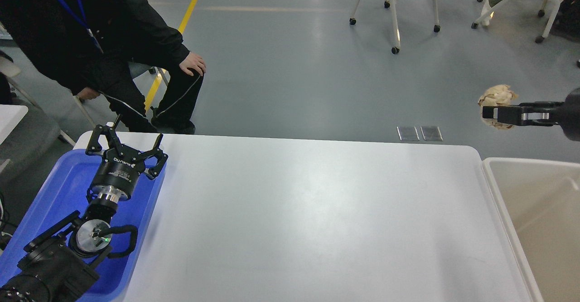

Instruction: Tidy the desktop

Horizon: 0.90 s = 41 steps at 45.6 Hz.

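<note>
The desktop (308, 211) is a large matte white table top with rounded corners, bare across its middle. My left gripper (128, 139) is open and empty, raised over the far end of a blue tray (50, 193) at the table's left side. My right gripper (488, 114) comes in from the right edge, held above the far right corner of the table and over the beige bin (512, 202). It is shut on a crumpled beige paper wad (497, 95).
A person in black sits beyond the table's far left corner (136, 66). Wheeled office chairs (398, 2) stand on the grey floor further back. The beige bin's open inside lies at the right edge.
</note>
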{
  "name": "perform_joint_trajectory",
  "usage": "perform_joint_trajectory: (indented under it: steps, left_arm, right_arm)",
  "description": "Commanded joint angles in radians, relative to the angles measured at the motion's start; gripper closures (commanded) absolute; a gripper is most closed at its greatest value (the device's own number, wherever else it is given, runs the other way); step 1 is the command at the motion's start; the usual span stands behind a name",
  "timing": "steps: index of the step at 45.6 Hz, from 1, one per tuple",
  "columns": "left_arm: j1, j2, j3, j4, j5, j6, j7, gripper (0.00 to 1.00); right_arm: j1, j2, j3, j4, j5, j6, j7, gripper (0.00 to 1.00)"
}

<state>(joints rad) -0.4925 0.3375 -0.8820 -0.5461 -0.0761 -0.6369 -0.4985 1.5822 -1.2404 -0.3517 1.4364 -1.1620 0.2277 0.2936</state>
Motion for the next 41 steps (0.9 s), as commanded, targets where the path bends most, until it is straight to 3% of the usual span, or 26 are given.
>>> perform_joint_trajectory:
  steps: [1,17,28,41]
  left_arm:
    - [0.000,0.000,0.000,0.000,-0.001,0.000,0.000,0.00]
    - [0.000,0.000,0.000,0.000,-0.001,0.000,0.000,0.00]
    - [0.000,0.000,0.000,0.000,-0.001,0.002,0.000,0.00]
    - [-0.001,0.000,0.000,0.000,-0.001,0.002,0.000,0.00]
  right_arm:
    - [-0.143,-0.063,0.010,-0.076,0.182,-0.137,0.036,1.00]
    - [-0.419,-0.045,0.010,-0.281,0.643,-0.292,0.059,1.00]
    - [-0.623,0.065,0.020,-0.487,1.013,-0.297,0.101,1.00]
    - [-0.915,0.254,0.180,-0.723,1.199,-0.298,0.094,1.00]
